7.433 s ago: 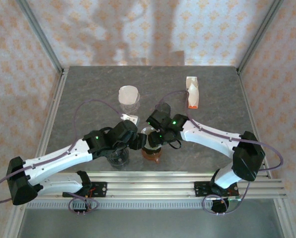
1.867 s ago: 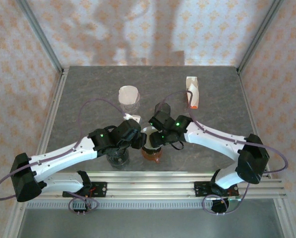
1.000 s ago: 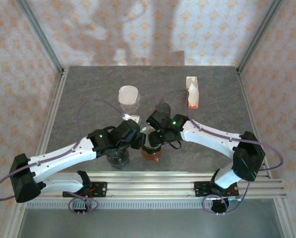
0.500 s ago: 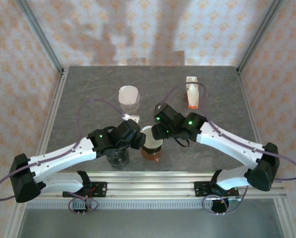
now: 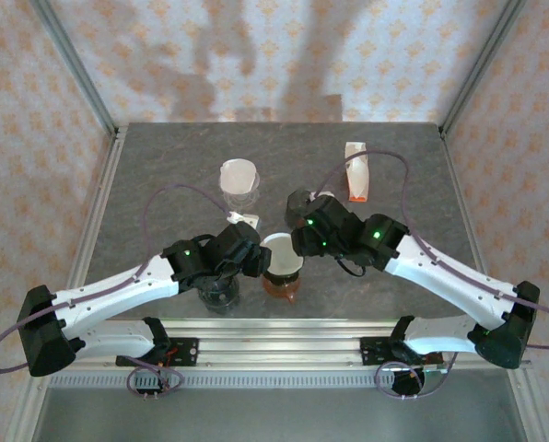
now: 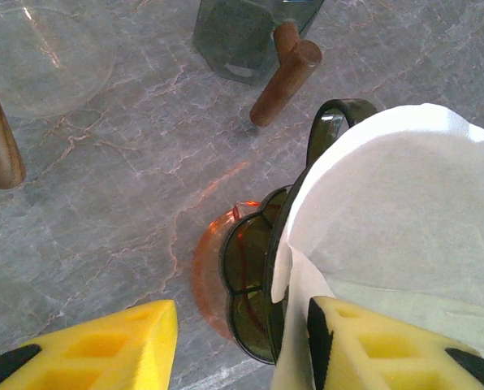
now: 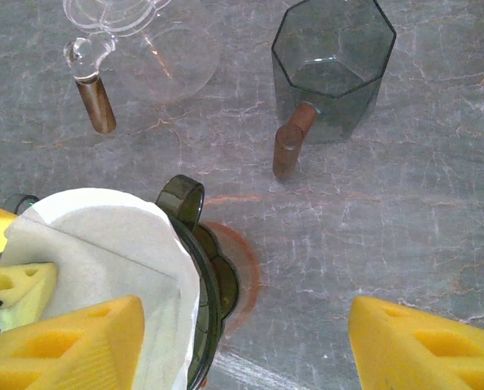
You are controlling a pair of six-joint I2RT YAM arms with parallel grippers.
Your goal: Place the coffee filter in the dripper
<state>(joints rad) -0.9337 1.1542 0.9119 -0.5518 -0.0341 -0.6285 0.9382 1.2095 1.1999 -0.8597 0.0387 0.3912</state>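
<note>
White filter (image 7: pixel 104 240) — inside dark dripper (image 7: pixel 183 200)

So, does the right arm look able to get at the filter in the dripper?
Probably yes. The right gripper hangs open beside the dripper, one finger over the filter rim. The left gripper has a finger at the opposite side, but its middle is uncovered.

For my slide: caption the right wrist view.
White coffee filter sitting in the smoky dripper, with the right gripper open.
</note>
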